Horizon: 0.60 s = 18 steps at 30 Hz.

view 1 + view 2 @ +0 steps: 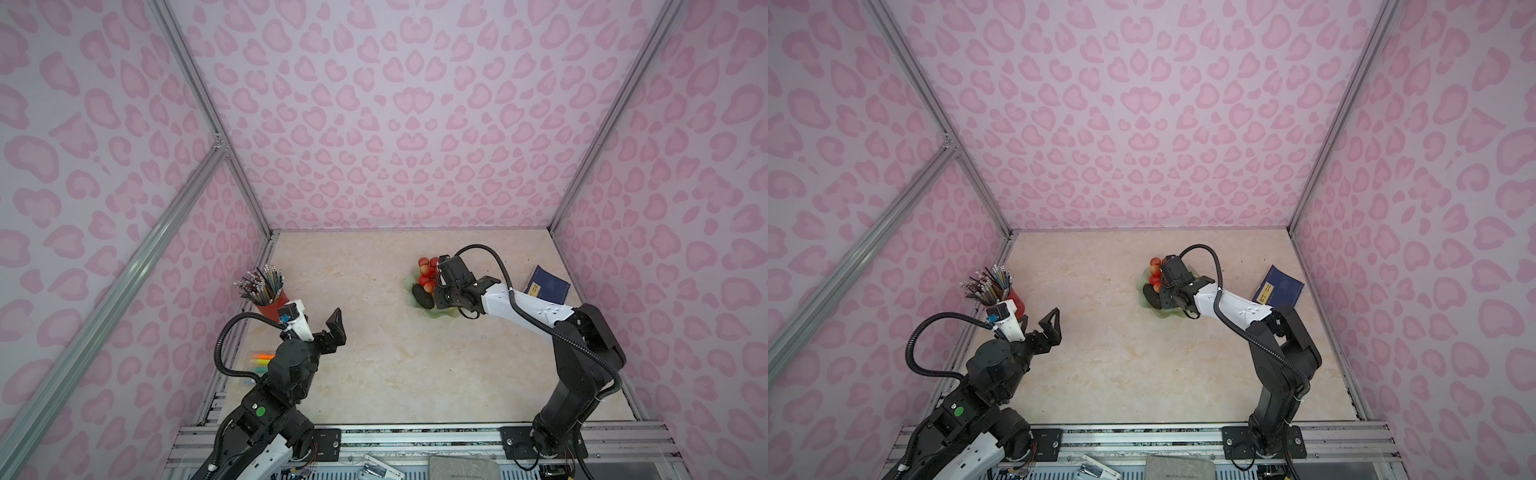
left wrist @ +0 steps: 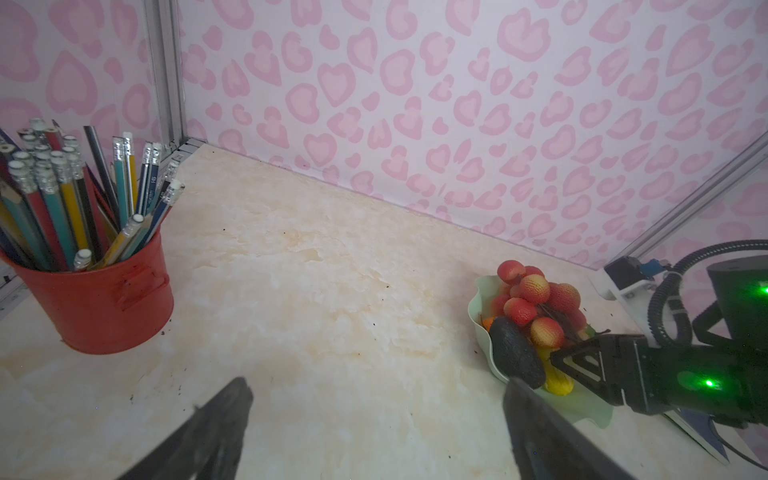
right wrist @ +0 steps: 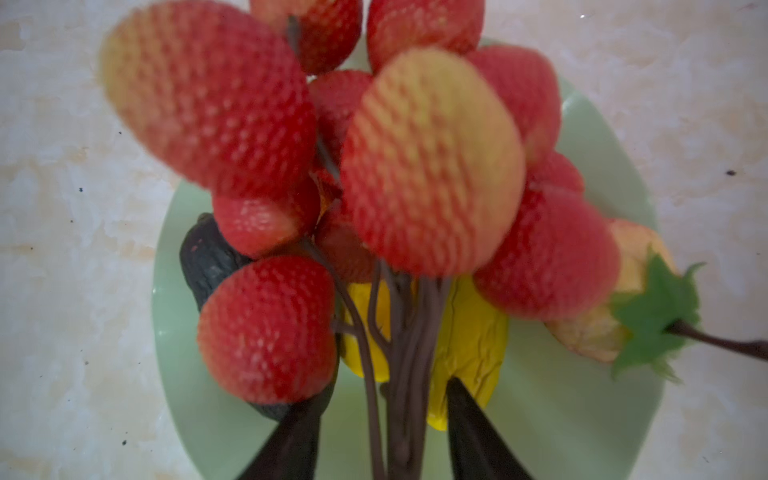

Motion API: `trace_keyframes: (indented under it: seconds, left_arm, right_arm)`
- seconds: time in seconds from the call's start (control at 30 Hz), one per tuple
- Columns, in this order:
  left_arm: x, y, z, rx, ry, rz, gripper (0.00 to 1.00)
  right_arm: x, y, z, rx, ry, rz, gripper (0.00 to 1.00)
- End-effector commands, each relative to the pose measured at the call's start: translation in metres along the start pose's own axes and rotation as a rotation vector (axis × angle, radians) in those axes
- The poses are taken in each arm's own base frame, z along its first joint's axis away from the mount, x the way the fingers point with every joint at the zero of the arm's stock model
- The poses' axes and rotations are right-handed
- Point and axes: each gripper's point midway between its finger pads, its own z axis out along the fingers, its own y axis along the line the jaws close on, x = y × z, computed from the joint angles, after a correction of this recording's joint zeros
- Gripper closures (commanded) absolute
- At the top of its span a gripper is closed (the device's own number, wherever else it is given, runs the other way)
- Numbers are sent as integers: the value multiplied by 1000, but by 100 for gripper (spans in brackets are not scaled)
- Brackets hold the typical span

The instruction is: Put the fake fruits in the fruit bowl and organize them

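Release looks in hand: red textured plastic berry bunch (image 3: 432, 162) lies in pale mint-green scalloped bowl (image 3: 561, 415), right pincer (image 3: 390, 386) spread astride its stems (image 3: 409, 353), left pincer (image 2: 378, 382) spread. Next: lift clear without snagging.

We see three wall panels (image 1: 407, 124) covered in pale lilac film with pink heart-like spots. Aluminium profiles (image 1: 205, 104) run along the corners, and a diagonal brace (image 1: 137, 266) crosses the left panel. The table (image 1: 374, 374) has a cream marbled top. Slotted aluminium rails (image 1: 415, 436) edge its near side. Lighting is even and diffuse.
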Motion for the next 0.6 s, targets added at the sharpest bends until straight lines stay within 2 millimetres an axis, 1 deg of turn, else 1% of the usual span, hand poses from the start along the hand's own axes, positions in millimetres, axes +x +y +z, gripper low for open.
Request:
trace_keyframes:
  seconds: [0.0,0.07,0.13,0.2,0.23,0.3,0.37,0.43,0.47,0.57]
  left_arm:
    - [-20,-1,3,-30,-66,36,4]
    - [-21,3,9,-78,-74,97,4]
    - [-22,11,17,-156,-89,181,4]
    - [-22,22,25,-248,-113,267,4]
    - [-21,27,30,-284,-128,300,4]
    - [-19,37,40,-328,-156,320,4]
    - [-14,53,49,-357,-167,278,4]
    - [-8,69,57,-364,-171,235,4]
    - [-3,78,60,-377,-172,231,4]
    - [4,102,66,-460,-165,266,4]
  right_arm:
    - [-11,-1,-15,-7,-56,19,2]
    - [-17,-4,-34,-14,-91,20,2]
    - [-20,-6,-54,-27,-132,28,1]
    - [-23,-13,-77,-24,-180,36,1]
    - [-24,-19,-89,-11,-211,42,1]
    - [-27,-36,-111,30,-279,51,1]
    - [-29,-62,-132,101,-378,75,1]
    - [-26,-88,-146,157,-478,98,1]
    - [-23,-100,-151,181,-526,101,1]
    - [-5,-134,-154,285,-669,97,1]
